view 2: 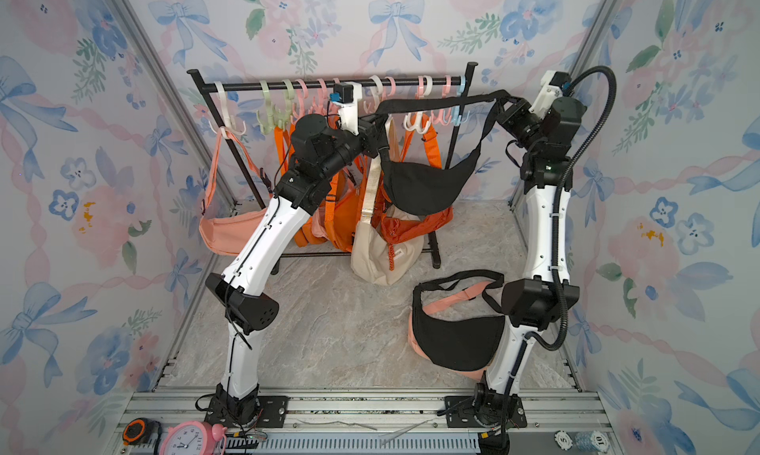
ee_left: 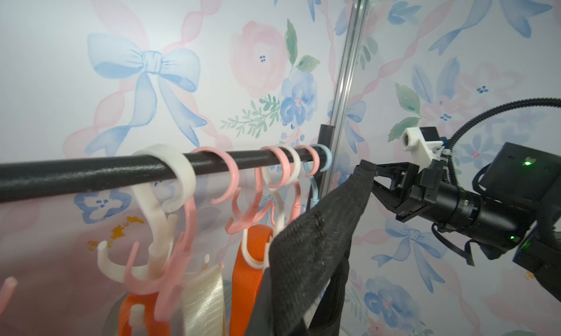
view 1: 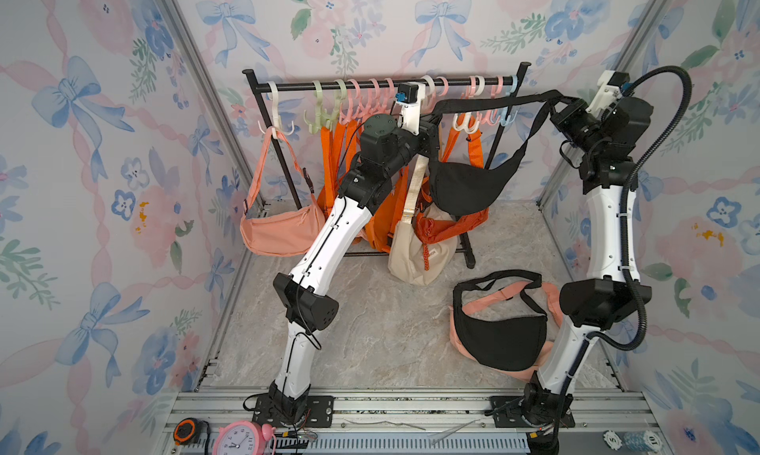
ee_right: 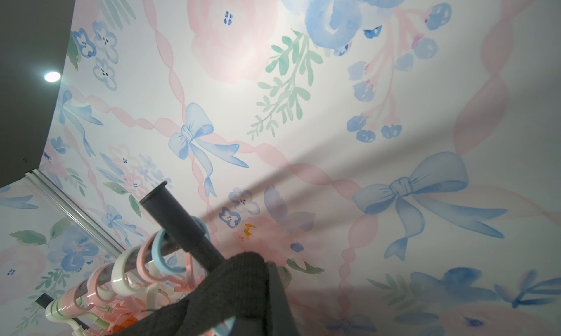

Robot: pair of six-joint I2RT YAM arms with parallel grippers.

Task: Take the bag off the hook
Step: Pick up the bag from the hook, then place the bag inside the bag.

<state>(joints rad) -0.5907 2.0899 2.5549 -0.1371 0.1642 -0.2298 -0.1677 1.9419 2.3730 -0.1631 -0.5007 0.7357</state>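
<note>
The black bag (view 1: 469, 185) (view 2: 423, 185) hangs in mid-air in front of the right half of the rack, its pouch sagging low and clear of the floor in both top views. Its strap (view 1: 493, 101) (ee_left: 318, 228) (ee_right: 230, 289) is stretched almost level between the two arms. The left gripper (view 1: 432, 124) (view 2: 372, 124) is clamped on one end of the strap. The right gripper (view 1: 555, 102) (ee_left: 376, 173) pinches the other end near the rack's right post, its jaws closed tight on the webbing. The strap crosses in front of the hooks (view 1: 489, 117). In the left wrist view it runs just beside a prong of a white hook (ee_left: 255, 260) that carries an orange strap (ee_left: 252, 276); whether they touch I cannot tell. The hooks, in white, green, pink and blue, hang in a row on the black rail (view 1: 370, 84). A peach bag (view 1: 279, 226) hangs at the rail's far left. Orange bags (view 1: 382, 210) crowd the middle behind the left arm, and a cream bag (view 1: 415, 255) droops to the floor below them. On the marble floor (view 1: 370, 329), near the right arm's base, another black bag (view 1: 501, 337) lies on top of a second peach bag (view 1: 485, 305).
</note>
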